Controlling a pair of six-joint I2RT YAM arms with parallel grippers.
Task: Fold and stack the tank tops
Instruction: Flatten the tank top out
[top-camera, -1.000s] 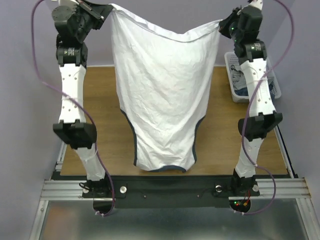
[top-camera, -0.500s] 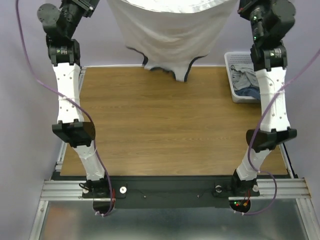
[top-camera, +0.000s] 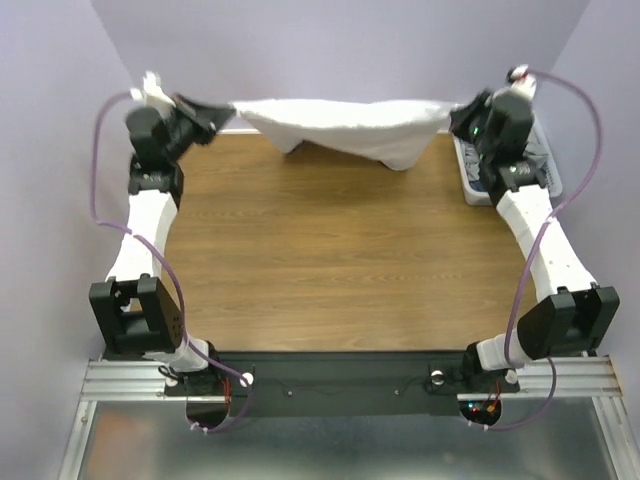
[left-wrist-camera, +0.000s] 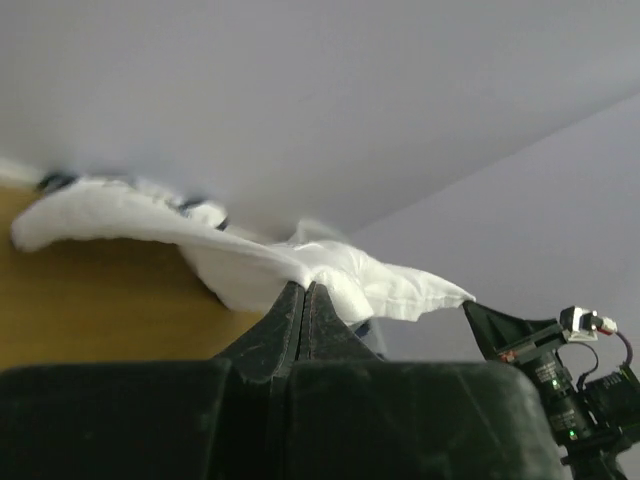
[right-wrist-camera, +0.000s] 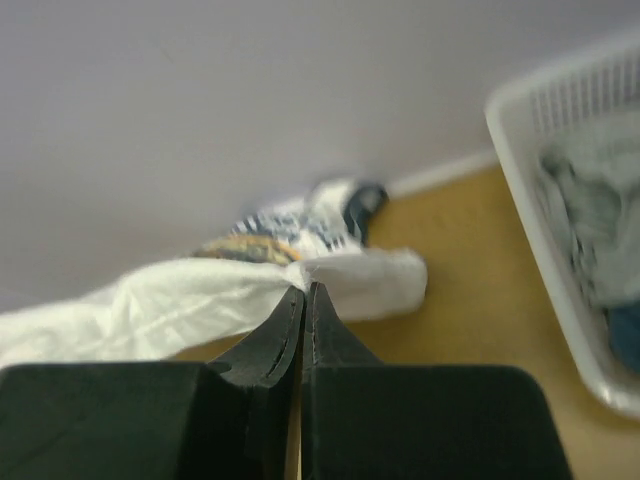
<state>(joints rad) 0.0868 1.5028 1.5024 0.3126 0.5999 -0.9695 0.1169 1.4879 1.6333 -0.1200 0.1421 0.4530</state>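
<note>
Table (top-camera: 330, 270): wood top, serving as landmark. Tank top (top-camera: 345, 125): white, hanging stretched above the table's far edge, long axis running left to right. Left gripper (top-camera: 222, 110), right gripper (top-camera: 450, 113): you are pinching one end in each, jaws fully closed on cloth, the right one nearer the basket.

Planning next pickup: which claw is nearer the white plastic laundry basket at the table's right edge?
Right. The right claw sits just left of the white plastic basket, gripping the white tank top; the left claw grips its other end, far-left.
</note>
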